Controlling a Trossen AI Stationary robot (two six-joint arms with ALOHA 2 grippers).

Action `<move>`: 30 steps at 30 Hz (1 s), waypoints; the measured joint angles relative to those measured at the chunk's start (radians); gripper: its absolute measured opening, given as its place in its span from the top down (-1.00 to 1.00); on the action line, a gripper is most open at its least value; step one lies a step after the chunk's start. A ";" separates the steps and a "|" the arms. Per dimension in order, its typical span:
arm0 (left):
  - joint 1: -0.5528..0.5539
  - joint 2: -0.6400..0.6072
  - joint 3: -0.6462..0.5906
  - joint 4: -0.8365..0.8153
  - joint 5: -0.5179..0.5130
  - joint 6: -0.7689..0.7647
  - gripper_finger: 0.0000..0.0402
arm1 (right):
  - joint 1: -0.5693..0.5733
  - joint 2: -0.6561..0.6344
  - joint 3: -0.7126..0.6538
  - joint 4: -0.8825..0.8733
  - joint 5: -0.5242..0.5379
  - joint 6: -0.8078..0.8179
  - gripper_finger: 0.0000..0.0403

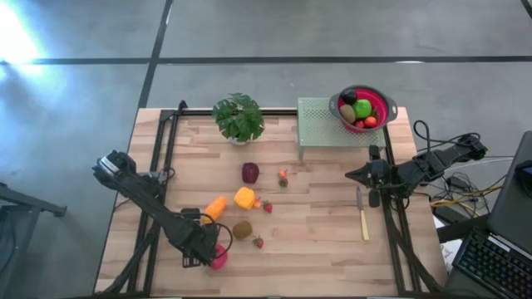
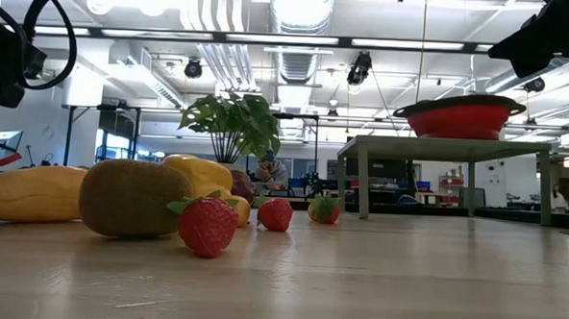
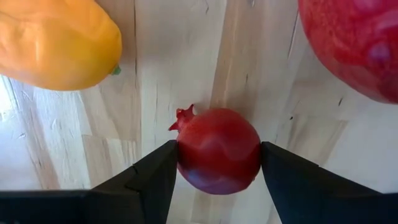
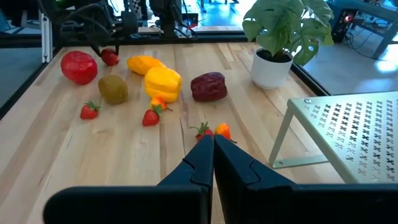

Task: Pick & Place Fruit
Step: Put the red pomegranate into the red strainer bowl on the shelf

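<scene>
My left gripper [image 1: 208, 245] points down near the table's front left, shut on a small red fruit with a little crown [image 3: 217, 149]; the gripper hides it in the high view. Beside it lie a large red fruit [image 1: 219, 259] and an orange fruit [image 1: 215, 208]. A yellow fruit [image 1: 244, 198], a brown one [image 1: 242, 229], a maroon one [image 1: 250, 173] and three strawberries lie mid-table. My right gripper [image 1: 353, 175] hangs shut above the table's right side and holds nothing. My left gripper pinches the small red fruit by its two opposite sides [image 3: 181, 155] between its two fingers, which come from above and point down. The crown points away from the fingers, sideways. The tabletop lies close beneath; I cannot tell whether the fruit rests on it.
A red colander [image 1: 363, 108] with green and red fruit stands on a pale perforated stand [image 1: 320, 124] at the back right. A potted plant [image 1: 238, 118] stands at the back middle. A knife [image 1: 362, 220] lies at the right, near the right arm.
</scene>
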 joint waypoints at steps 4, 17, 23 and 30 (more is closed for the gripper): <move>0.000 0.000 -0.005 0.005 0.000 0.003 -0.14 | 0.000 0.000 0.000 0.000 0.000 0.000 0.96; 0.000 0.002 -0.007 0.007 -0.001 0.064 -0.15 | 0.000 0.000 0.000 0.000 0.000 0.000 0.96; -0.001 0.002 -0.008 0.007 -0.001 0.073 -0.15 | 0.000 0.000 0.000 0.000 0.000 0.000 0.96; 0.000 0.003 -0.008 0.007 0.007 0.105 -0.15 | 0.000 0.000 0.000 0.000 0.000 0.000 0.96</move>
